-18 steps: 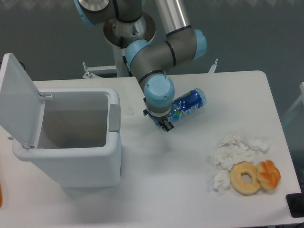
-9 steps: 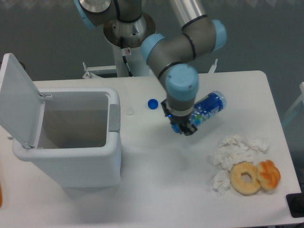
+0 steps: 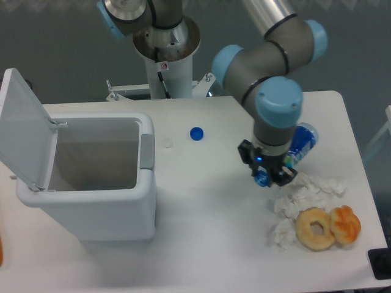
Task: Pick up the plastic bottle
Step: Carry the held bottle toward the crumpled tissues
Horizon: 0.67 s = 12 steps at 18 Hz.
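Observation:
The plastic bottle (image 3: 302, 142) is clear blue with a dark blue label. It lies tilted in my gripper (image 3: 269, 174), its body sticking out to the upper right from behind the wrist and its blue neck end showing between the fingers. The gripper is shut on the bottle and holds it over the right part of the table, just above and left of the crumpled tissues (image 3: 300, 194).
A white bin (image 3: 91, 183) with its lid open stands at the left. A small round blue cap (image 3: 196, 133) lies on the table near the middle back. A ring doughnut (image 3: 316, 229) and an orange pastry (image 3: 346, 224) lie at the front right.
My gripper has carried the bottle to the right, from beside the bin to over the tissues. The blue cap, earlier hidden by the arm, now shows.

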### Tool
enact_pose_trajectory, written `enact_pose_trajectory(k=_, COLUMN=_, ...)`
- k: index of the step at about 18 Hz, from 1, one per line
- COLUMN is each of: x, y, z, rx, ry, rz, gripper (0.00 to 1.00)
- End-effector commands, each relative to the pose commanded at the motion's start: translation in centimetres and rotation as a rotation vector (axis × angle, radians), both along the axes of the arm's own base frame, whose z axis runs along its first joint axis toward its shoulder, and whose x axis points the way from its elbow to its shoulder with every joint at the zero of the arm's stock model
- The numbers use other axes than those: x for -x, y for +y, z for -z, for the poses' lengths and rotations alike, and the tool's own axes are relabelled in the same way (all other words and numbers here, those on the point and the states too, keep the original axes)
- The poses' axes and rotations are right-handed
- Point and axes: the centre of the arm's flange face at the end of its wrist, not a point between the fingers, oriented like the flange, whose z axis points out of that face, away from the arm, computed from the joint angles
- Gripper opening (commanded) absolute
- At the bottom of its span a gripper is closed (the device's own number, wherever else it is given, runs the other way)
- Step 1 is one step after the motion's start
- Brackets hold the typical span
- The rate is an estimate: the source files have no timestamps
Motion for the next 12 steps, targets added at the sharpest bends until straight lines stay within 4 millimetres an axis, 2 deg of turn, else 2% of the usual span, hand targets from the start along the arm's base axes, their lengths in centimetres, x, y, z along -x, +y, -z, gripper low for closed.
enact_pose_trajectory(k=4, x=3.2, y=-0.2, z=-1.4, rx=-0.023, ry=0.036, rz=-0.013, gripper=0.06)
enact_pose_trajectory(k=5, x=4.0, y=-0.8, z=-1.7, rx=-0.024, ry=0.042, rz=-0.012, gripper=0.06)
enact_pose_trajectory(k=12, x=4.2, y=-1.2, z=-2.8, rx=-0.003, ry=0.022, rz=-0.015, gripper=0.05)
